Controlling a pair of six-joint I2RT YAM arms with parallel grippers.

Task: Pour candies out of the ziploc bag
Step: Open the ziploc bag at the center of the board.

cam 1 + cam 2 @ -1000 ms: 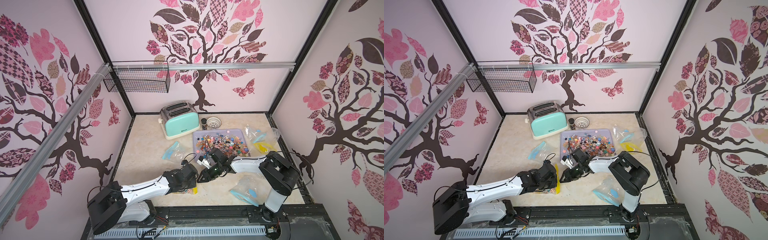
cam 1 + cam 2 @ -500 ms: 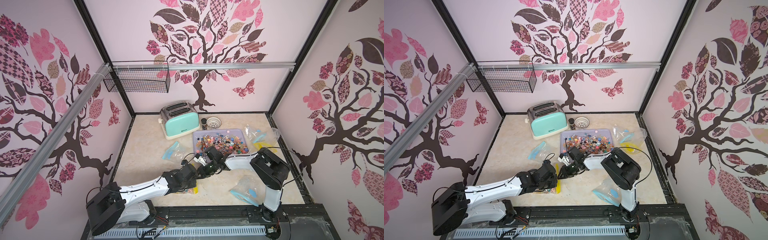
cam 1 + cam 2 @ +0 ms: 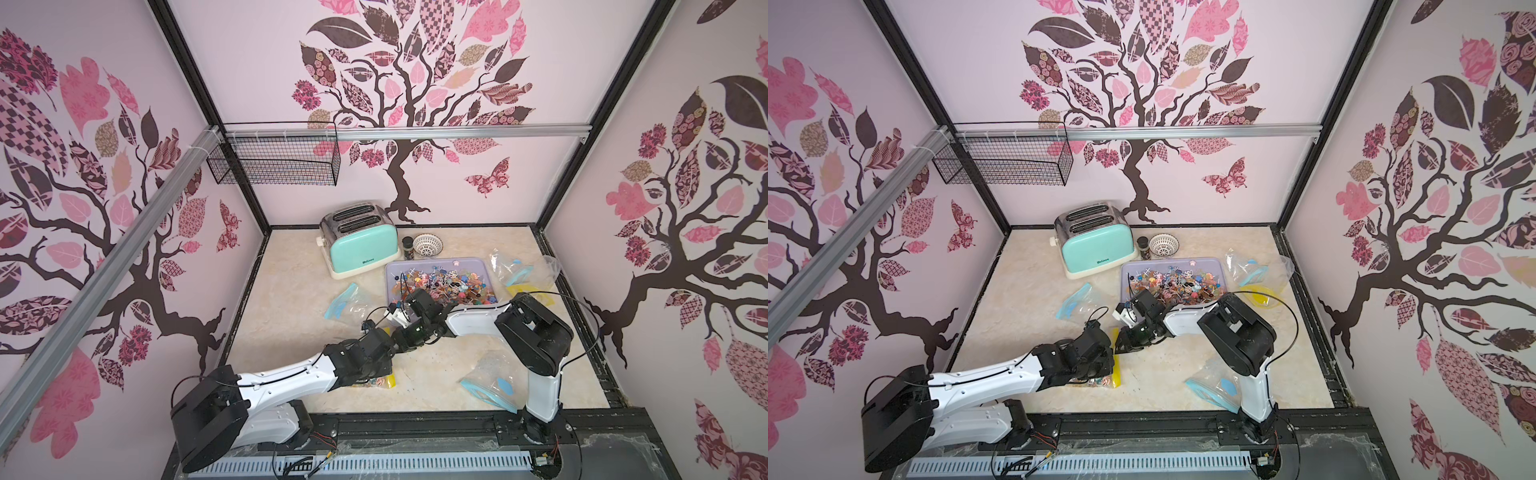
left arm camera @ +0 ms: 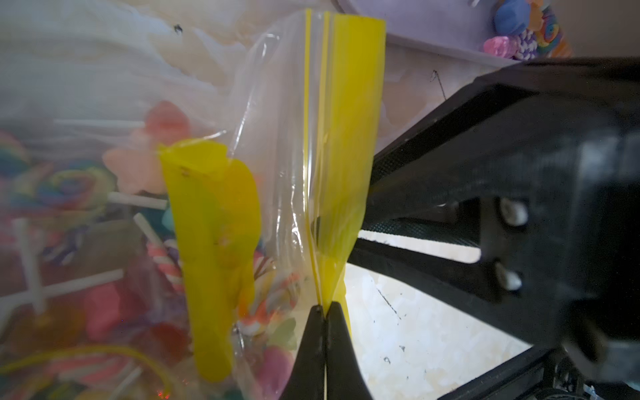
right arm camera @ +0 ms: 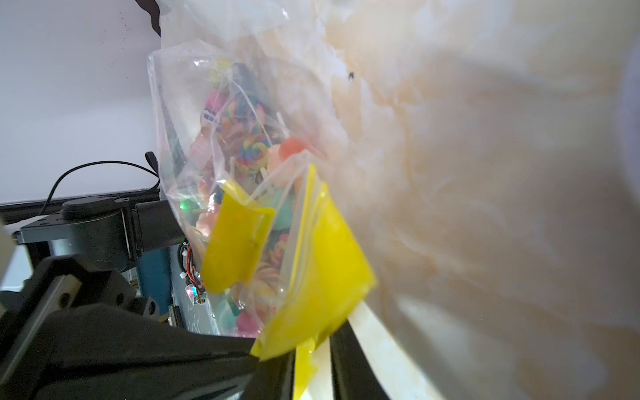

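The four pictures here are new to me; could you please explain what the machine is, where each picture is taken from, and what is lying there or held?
This is a pair of robot arms, the left arm and the right arm, mounted at the near edge of a table. Both top views look down from two separate overhead cameras. The two close-ups come from a camera on each arm's wrist.

On the table stand a mint toaster, a lilac tray heaped with candies, and loose bags that look empty.

The left fingers are shut on the yellow zip strip of a clear bag holding more sweets. The right fingers straddle its other yellow lip, with a gap showing, so they are not pinching it yet.
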